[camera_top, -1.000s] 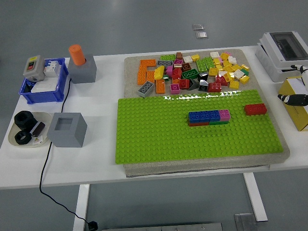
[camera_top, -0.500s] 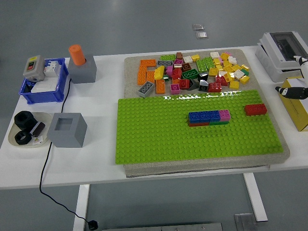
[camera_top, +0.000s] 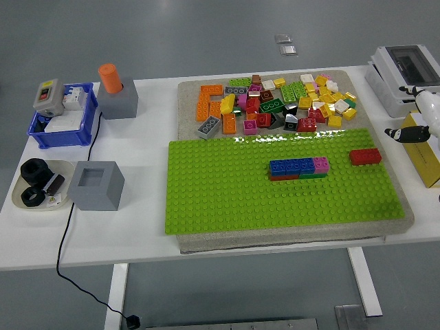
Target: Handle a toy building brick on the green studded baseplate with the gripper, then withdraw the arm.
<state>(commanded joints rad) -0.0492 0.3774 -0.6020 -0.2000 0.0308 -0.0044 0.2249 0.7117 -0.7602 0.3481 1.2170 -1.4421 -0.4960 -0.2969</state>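
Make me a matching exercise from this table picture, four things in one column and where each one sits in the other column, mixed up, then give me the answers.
Things:
1. red brick
2. orange cylinder
3. black nuts
4. loose brick pile

Places:
A. in the shallow dish at the table's left edge
B. alone on the green baseplate, towards its right end
C. on the grey mat behind the baseplate
D. standing in a grey block beside the blue bin

Pairs: 1-B, 2-D, 3-A, 4-C
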